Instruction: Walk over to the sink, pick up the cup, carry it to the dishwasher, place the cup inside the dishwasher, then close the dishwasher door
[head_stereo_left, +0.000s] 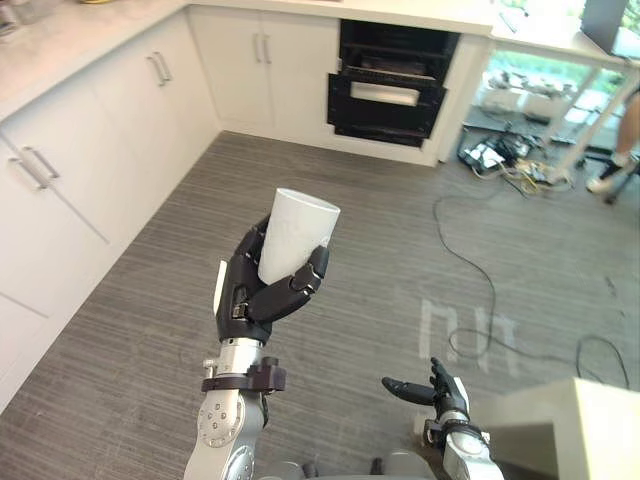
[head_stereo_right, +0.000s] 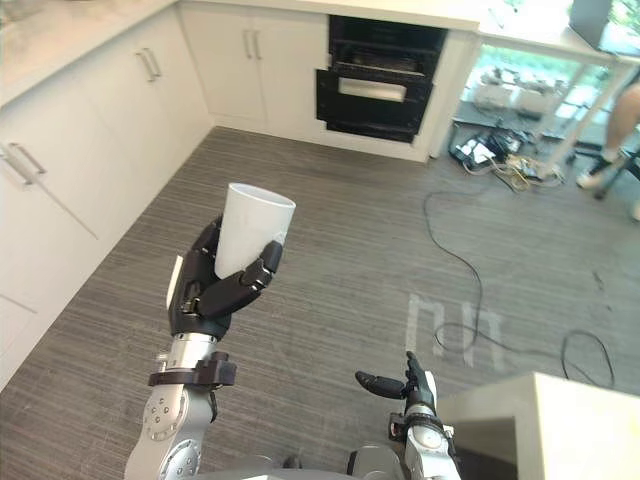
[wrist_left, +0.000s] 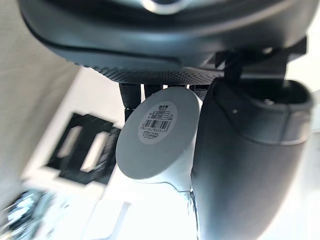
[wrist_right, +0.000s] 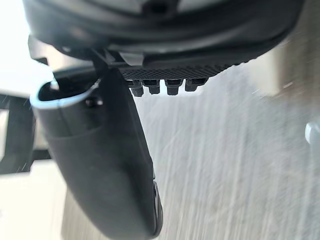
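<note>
While the left hand (head_stereo_left: 250, 296) wraps the cup (head_stereo_left: 300, 232) upright, likely for steady carrying | right hand (head_stereo_left: 433, 386) low, fingers relaxed, empty | dishwasher (head_stereo_left: 386, 95) well ahead across the floor (head_stereo_left: 400, 220)

The left hand (head_stereo_left: 250, 290) is matte black and segmented like armour, with a white strip (head_stereo_left: 219, 285) down its outer edge and small bright screws on its back. A black clamp collar (head_stereo_left: 245, 378) rings the wrist above a silver-grey forearm (head_stereo_left: 222, 428), which carries a round plate ringed with tiny screws. The right hand (head_stereo_left: 425, 388) is the same black, on a silver wrist with a black bracket. Seen close up, both palms have a fine dotted grip texture.
</note>
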